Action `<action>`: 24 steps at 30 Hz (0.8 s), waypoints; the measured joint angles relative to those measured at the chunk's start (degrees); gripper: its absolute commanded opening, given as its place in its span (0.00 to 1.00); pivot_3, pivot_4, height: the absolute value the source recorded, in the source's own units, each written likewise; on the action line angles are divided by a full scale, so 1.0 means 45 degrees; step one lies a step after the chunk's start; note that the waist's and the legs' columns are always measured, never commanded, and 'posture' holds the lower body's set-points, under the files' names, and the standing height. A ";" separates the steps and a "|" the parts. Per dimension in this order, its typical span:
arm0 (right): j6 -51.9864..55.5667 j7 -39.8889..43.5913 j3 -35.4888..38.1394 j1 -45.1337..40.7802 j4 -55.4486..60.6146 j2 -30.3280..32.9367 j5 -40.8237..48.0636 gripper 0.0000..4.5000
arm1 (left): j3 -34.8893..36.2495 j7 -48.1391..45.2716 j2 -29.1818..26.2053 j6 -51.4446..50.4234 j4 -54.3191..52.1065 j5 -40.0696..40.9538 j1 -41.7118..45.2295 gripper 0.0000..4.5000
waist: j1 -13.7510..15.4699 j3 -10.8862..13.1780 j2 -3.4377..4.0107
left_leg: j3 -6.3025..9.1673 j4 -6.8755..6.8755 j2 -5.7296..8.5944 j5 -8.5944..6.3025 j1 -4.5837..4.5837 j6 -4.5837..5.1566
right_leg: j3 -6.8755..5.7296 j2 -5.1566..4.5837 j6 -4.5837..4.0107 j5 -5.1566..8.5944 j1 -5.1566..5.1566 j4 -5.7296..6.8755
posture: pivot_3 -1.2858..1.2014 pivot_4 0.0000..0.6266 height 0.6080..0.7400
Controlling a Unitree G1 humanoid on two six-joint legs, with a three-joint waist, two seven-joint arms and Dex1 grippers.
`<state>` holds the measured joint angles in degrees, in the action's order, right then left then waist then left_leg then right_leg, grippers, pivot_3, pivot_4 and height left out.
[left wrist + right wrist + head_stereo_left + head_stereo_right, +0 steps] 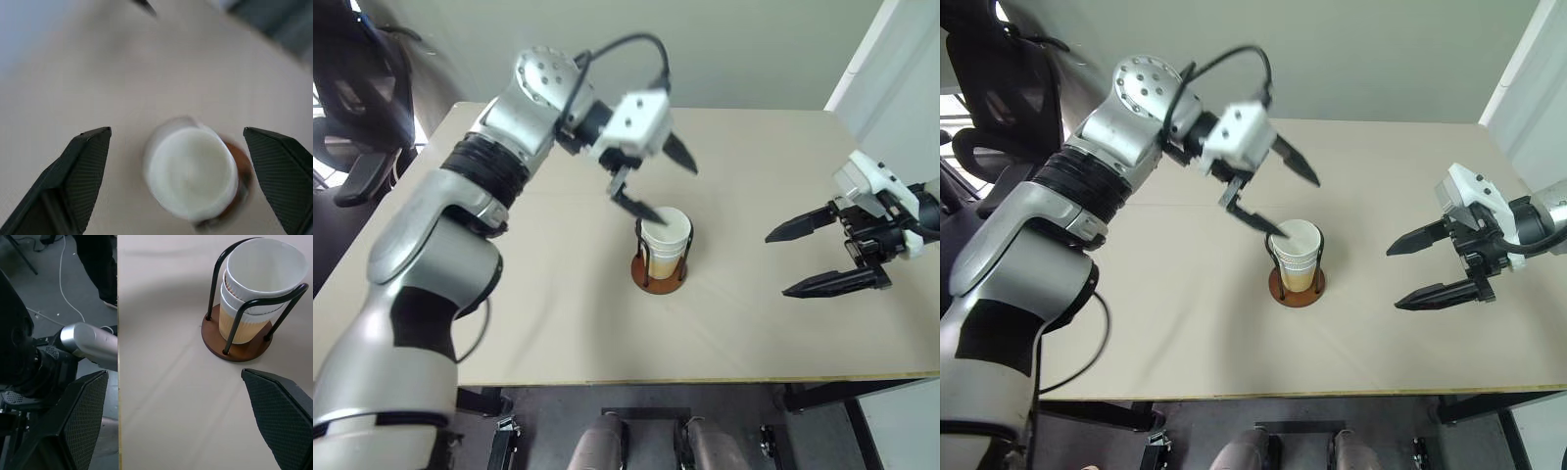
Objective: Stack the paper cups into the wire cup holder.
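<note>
Three paper cups (254, 289) sit nested in the wire cup holder (238, 340) near the middle of the beige worktop (754, 323); thin-walled and very light by the look of them, easily crushed, so any regrasp is best made lightly across the stiffer rolled rim of the top cup. Cups taper, white at rim and inside, ribbed tan band low on the body; holder is a reddish-brown disc with thin black wire loops rising upright. Left end effector (658, 182) hangs just above the stack, fingers spread and empty; right end effector (810, 258) spread, well apart to the side.
</note>
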<state>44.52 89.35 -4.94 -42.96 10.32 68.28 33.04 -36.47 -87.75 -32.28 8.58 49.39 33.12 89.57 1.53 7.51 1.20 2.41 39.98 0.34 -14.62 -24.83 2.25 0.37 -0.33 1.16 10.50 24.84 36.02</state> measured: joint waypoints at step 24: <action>-0.3913 -0.7325 0.1230 -0.2862 -0.9572 -0.5631 -0.3286 1.00 | 0.8587 0.9999 -0.1024 -0.2790 -0.2702 -0.3209 -0.7830 0.99 | -0.0170 0.0014 0.0090 | -0.0061 -0.0088 0.0019 0.0130 0.0165 -0.0025 | 0.0153 0.0022 -0.0019 -0.0044 -0.0048 0.0021 | 0.52 0.24 1.00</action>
<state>26.91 56.39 0.60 -55.84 -32.76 42.95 18.25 2.17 -42.76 -36.89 -3.97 37.23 18.68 54.34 0.77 7.57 1.60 2.13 39.59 0.43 -14.04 -24.09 2.14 1.06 -0.23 1.07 10.30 24.62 36.11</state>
